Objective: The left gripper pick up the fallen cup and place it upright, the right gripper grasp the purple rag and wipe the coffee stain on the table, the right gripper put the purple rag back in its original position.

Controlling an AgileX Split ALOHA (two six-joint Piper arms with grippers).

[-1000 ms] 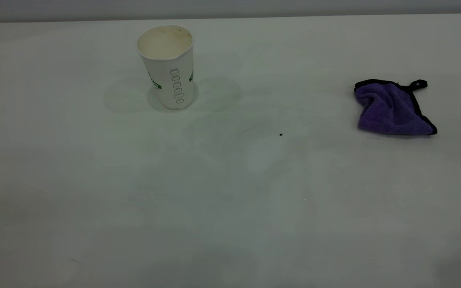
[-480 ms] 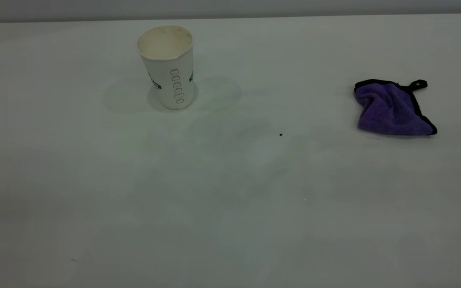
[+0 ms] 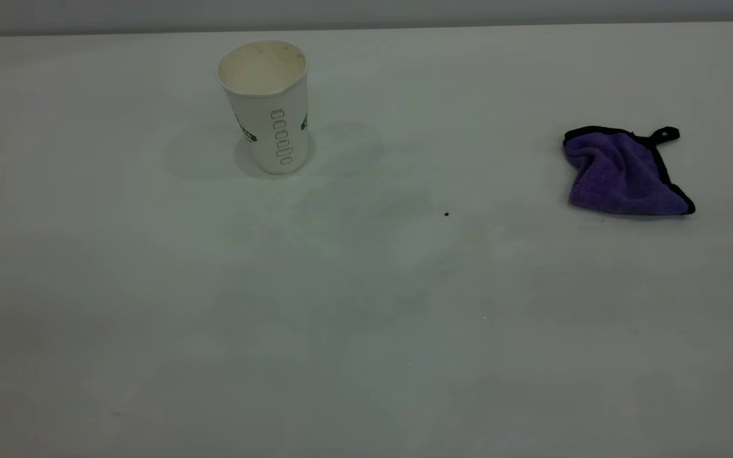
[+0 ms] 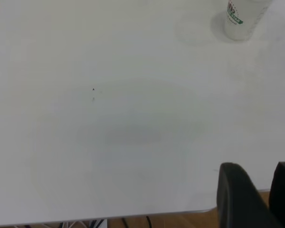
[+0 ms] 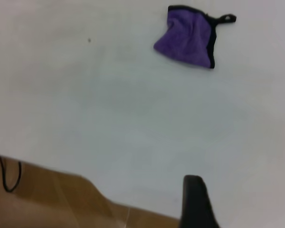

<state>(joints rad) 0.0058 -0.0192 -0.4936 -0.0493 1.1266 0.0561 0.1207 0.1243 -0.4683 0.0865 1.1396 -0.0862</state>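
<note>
The cup (image 3: 266,105) stands upright on the table (image 3: 366,331) at the far left; its lower part also shows in the left wrist view (image 4: 241,20). The purple rag (image 3: 624,172) lies crumpled at the far right, with nothing touching it, and shows in the right wrist view (image 5: 190,38). No coffee stain shows on the table. Both grippers are out of the exterior view. My left gripper (image 4: 259,167) hangs over the table's near edge, far from the cup, with a gap between its fingers. Only one finger (image 5: 194,192) of my right gripper shows, far from the rag.
A tiny dark speck (image 3: 446,214) lies on the table between cup and rag. The table's near edge (image 5: 85,178) and the wooden floor (image 5: 42,204) beyond it show in the wrist views. A black cable (image 5: 9,175) lies on the floor.
A faint shadow at the near right of the table has faded away. The cup and the rag have not moved.
</note>
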